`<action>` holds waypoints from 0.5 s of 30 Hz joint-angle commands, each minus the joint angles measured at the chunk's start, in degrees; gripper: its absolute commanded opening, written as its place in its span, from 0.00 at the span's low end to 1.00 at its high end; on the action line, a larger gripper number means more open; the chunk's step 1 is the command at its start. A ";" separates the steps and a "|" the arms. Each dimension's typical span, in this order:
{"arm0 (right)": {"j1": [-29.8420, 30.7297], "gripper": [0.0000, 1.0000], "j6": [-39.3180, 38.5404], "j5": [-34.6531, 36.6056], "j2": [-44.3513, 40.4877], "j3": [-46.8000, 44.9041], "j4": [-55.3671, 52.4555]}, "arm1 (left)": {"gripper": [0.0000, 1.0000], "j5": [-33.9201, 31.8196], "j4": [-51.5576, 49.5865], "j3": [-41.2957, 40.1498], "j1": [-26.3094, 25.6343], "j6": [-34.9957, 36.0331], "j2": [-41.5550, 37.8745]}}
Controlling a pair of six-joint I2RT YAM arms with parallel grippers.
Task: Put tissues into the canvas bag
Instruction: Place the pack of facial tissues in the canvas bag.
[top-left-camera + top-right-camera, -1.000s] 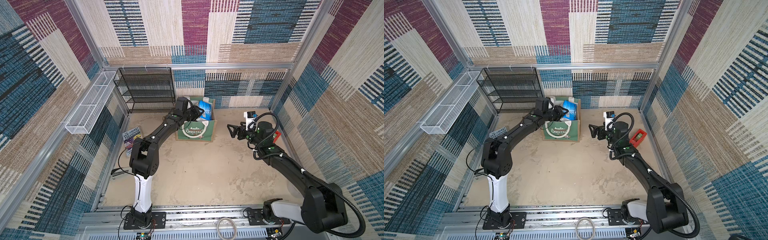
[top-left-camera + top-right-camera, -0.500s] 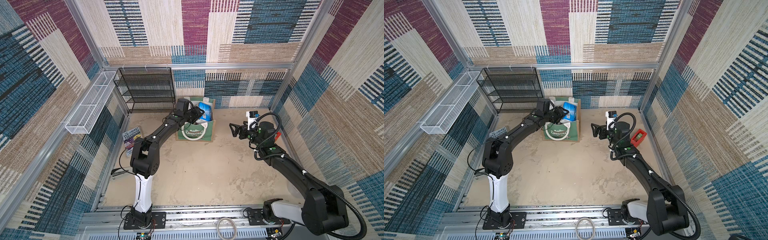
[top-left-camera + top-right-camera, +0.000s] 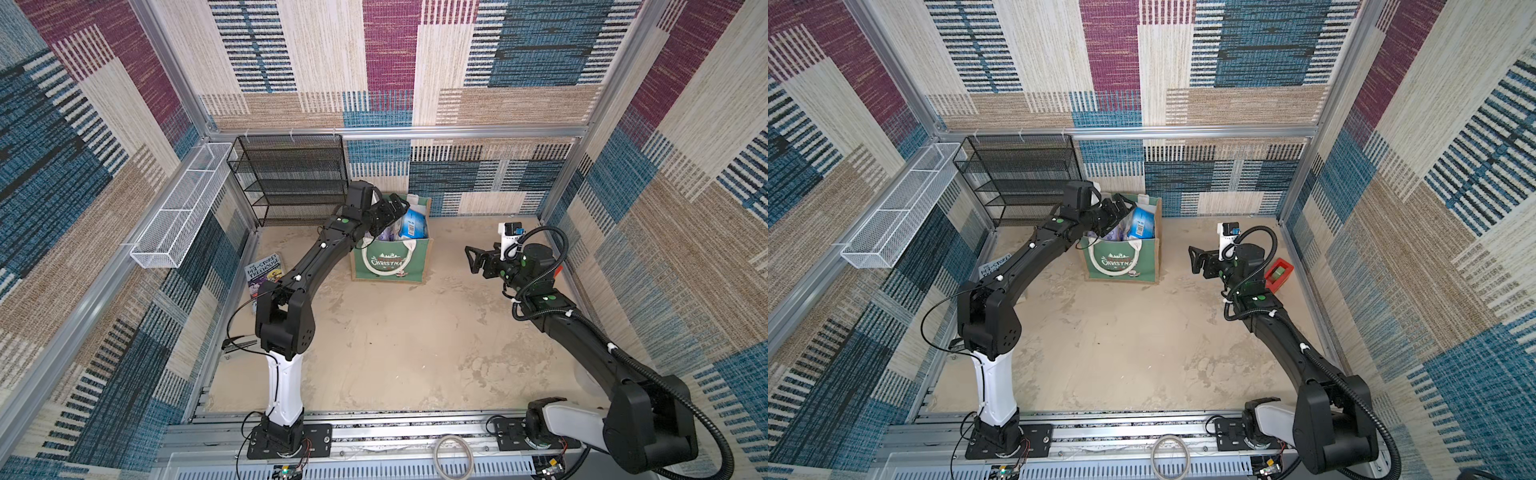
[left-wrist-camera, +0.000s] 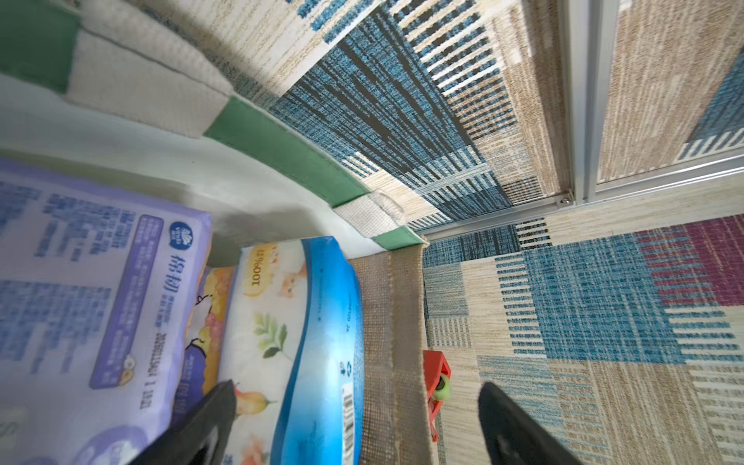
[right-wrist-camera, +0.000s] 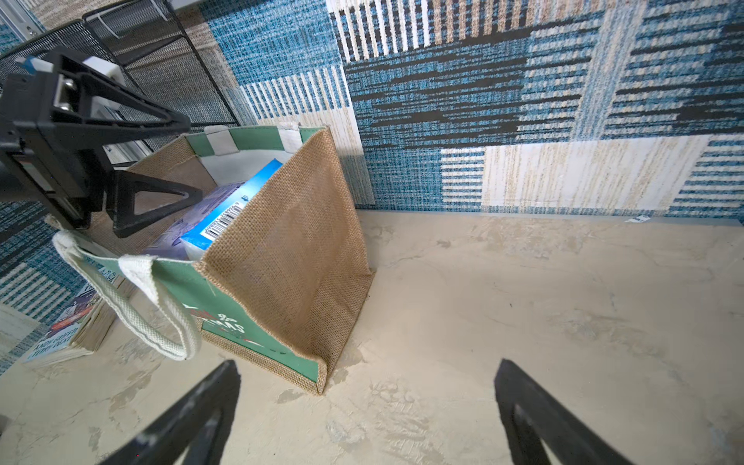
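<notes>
The table (image 3: 395,340) is sandy beige, walled on three sides. A black mesh rack (image 3: 295,183) fills its back left corner, and a white wire basket (image 3: 183,208) hangs on the left wall.

The bag (image 3: 390,262) stands upright at the back edge, near the middle and just right of the rack, with its green front facing the arms' bases. A book (image 3: 264,272) lies flat at the left edge.

The tissues are in the bag. The left wrist view shows a lavender pack (image 4: 80,282), a blue-white pack (image 4: 318,342) against the jute side, and a cartoon-print pack (image 4: 203,322) wedged between them.

The left gripper (image 3: 397,205) hangs over the bag's mouth, jaws wide apart and holding nothing. The right gripper (image 3: 471,259) hovers right of the bag, well apart from it, jaws also spread and empty. A small red thing (image 3: 1279,274) sits at the right edge.
</notes>
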 commanded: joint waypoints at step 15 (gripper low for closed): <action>-2.33 0.99 -8.52 18.62 -5.35 -9.30 9.41 | 0.99 -12.59 2.27 -20.76 -1.78 22.13 -25.42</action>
